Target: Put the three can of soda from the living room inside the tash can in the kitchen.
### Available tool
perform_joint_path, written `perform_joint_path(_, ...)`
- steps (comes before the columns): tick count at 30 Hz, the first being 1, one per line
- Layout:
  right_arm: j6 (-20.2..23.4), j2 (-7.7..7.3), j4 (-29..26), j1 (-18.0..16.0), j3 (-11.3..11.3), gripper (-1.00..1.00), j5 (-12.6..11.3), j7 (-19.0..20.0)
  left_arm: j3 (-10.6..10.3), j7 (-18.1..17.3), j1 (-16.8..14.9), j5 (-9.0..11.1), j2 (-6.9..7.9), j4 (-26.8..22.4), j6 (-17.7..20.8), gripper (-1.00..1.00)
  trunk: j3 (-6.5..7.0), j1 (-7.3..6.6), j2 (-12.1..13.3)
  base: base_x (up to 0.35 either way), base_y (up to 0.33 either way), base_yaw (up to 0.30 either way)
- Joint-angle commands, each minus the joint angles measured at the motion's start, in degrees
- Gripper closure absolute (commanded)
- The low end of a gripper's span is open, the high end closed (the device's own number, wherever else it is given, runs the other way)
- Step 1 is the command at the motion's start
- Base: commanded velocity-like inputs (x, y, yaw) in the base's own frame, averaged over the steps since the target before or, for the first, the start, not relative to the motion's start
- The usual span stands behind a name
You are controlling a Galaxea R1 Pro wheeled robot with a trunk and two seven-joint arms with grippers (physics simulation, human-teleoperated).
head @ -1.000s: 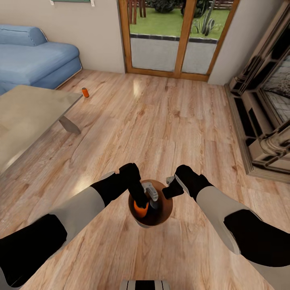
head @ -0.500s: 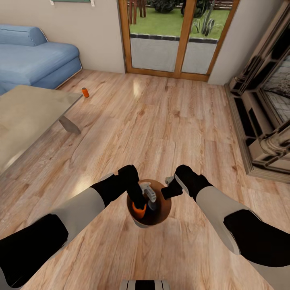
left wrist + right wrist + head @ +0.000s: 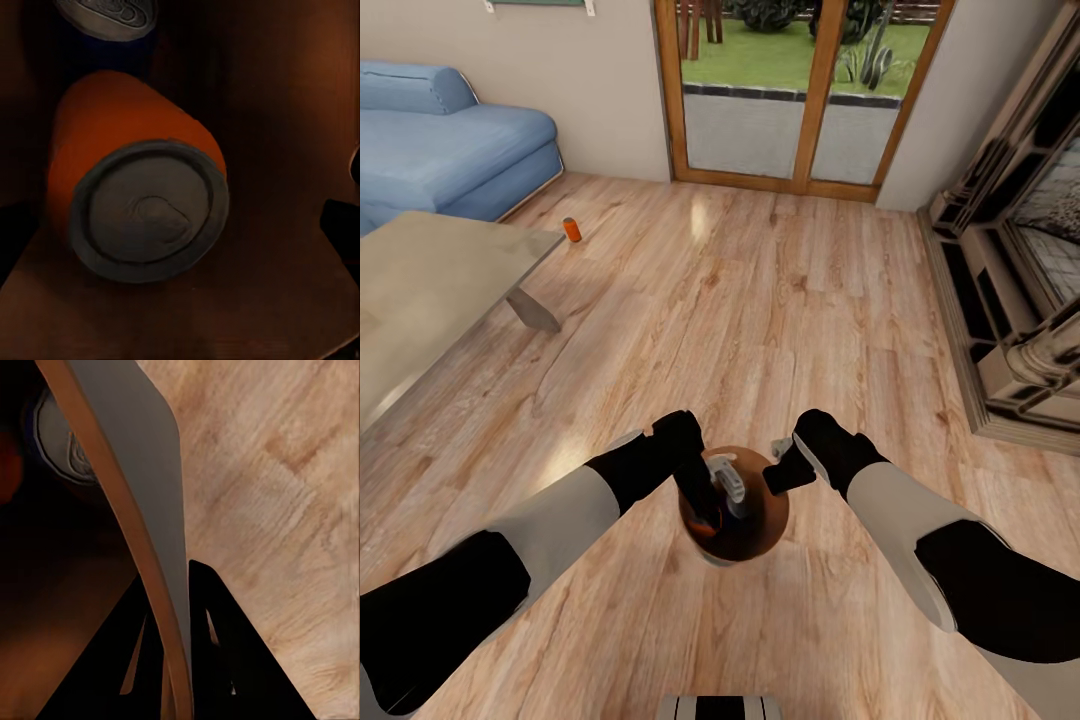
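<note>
The tash can [image 3: 765, 527], grey outside and brown inside, stands on the wood floor between my arms. My right gripper [image 3: 773, 472] is shut on its rim; in the right wrist view its two black fingers [image 3: 225, 660] pinch the wall [image 3: 142, 472]. My left gripper [image 3: 716, 503] reaches down inside the bin and is open. Below it an orange can of soda [image 3: 139, 187] stands on end, leaning, inside the bin, free of the fingers. Beside it stands the dark blue can [image 3: 105, 15]. A second orange can [image 3: 571, 229] stands on the floor by the low table's far corner.
The low grey table [image 3: 430, 290] is at the left, with the blue sofa [image 3: 440, 150] behind it. Wood-framed glass doors [image 3: 800, 90] are straight ahead. The fireplace [image 3: 1020, 270] lines the right side. Open wood floor lies between them.
The orange can held in my left gripper over the bin has been let go. It now stands lower inside, mostly hidden in the head view. The right arm has not moved.
</note>
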Motion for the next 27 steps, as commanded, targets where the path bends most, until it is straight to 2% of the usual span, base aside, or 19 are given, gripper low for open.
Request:
perform_joint_path(1,0.4,0.01,0.0,0.0,-0.3,1.0,-2.2,0.5,0.0,0.0,0.0,-0.4,0.03,0.0,-0.1,-1.0,0.0,0.0,0.0,0.0,0.0,0.0)
perform_joint_path(14,0.4,-0.07,0.0,0.0,-0.5,1.0,-2.2,0.5,0.1,-0.1,0.0,-0.3,0.57,-0.8,-0.2,-1.0,0.0,0.0,0.0,0.0,0.0,0.0)
perform_joint_path(19,0.4,-0.15,0.0,0.1,-0.6,1.0,-2.3,0.5,0.6,-0.3,0.0,-0.2,0.8,-4.3,-0.2,-1.0,0.0,0.0,0.0,0.0,0.0,0.0)
perform_joint_path(21,0.4,-0.28,0.0,0.1,-0.6,1.0,-2.3,0.5,0.8,-0.5,0.0,0.0,1.02,-7.9,-0.1,-1.0,0.0,0.0,0.0,0.0,0.0,0.0)
perform_joint_path(24,0.4,-0.43,0.0,0.1,-0.6,1.0,-2.3,0.5,1.4,-0.9,0.0,0.2,2.72,-11.8,0.3,-1.0,0.0,0.0,0.0,0.0,0.0,0.0)
perform_joint_path(25,0.4,-0.52,0.0,0.1,-0.6,1.0,-2.3,0.5,2.8,-1.6,0.1,0.3,4.58,-14.5,0.6,-1.0,0.0,0.0,0.0,0.0,0.0,0.0)
perform_joint_path(26,0.4,-0.57,0.0,0.1,-0.6,1.0,-2.3,0.5,3.9,-2.1,0.1,0.3,5.52,-16.0,0.8,-1.0,0.0,0.0,0.0,0.0,0.0,0.0)
perform_joint_path(27,0.4,-0.65,0.0,0.1,-0.7,1.0,-2.3,0.5,6.7,-3.2,0.1,0.3,7.38,-18.8,1.2,-1.0,0.0,0.0,0.0,0.0,0.0,0.0)
